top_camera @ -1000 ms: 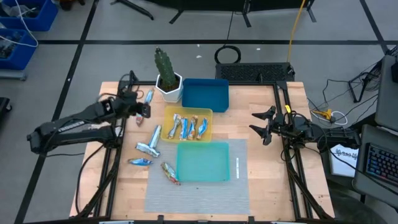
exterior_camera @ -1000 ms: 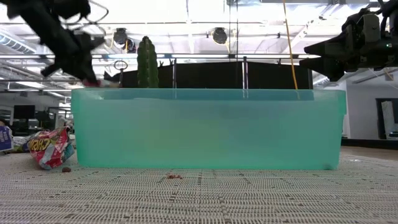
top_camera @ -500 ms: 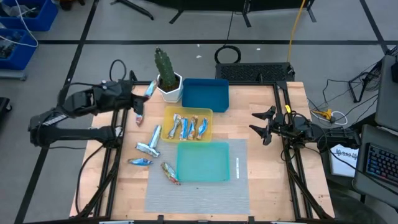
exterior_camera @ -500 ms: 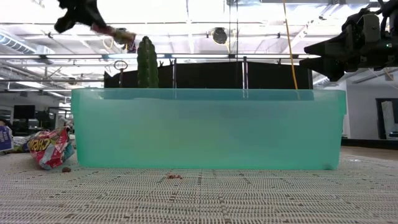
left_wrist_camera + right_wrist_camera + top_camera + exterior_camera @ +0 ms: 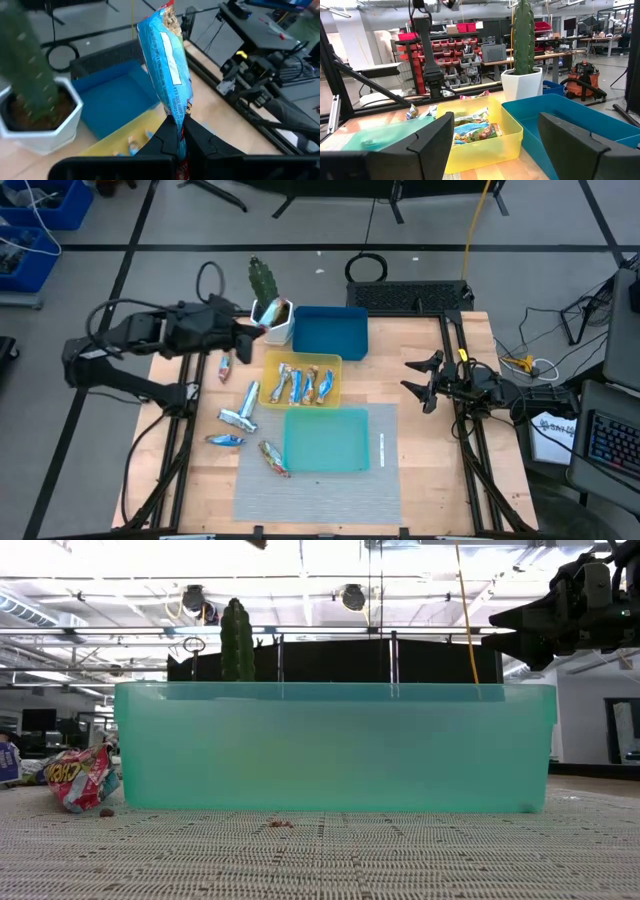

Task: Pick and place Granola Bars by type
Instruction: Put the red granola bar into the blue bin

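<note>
Change: since the earlier frames the left tool (image 5: 262,328) has swung from the left side of the worktop (image 5: 420,470) toward the upper middle of the high view, carrying its bar past the potted cactus (image 5: 263,283); the right arm has not moved.
Left tool: pinched shut on the held bar (image 5: 167,75), gripping the crimped lower end while the rest stands up above the fingers.
Right tool: (image 5: 424,382) parked at the right of the high view, fingers spread, holding nothing.
Held bar, place: in the air at the white pot, beside the blue tray (image 5: 331,331), above the upper left corner of the yellow tray (image 5: 271,362).
Handling: likely light and crinkly, with a slick foil skin; the flat seam end gives the surest pinch, while a squeeze on the middle could crush the contents.
Looks: slim blue wrapper with a white panel and a tan granola print at the top end.
Other bars: several similar blue bars in the yellow tray (image 5: 303,385); loose bars (image 5: 240,408) on the worktop at centre left.
Teal tray: (image 5: 326,441) lower middle, seemingly bare.
</note>
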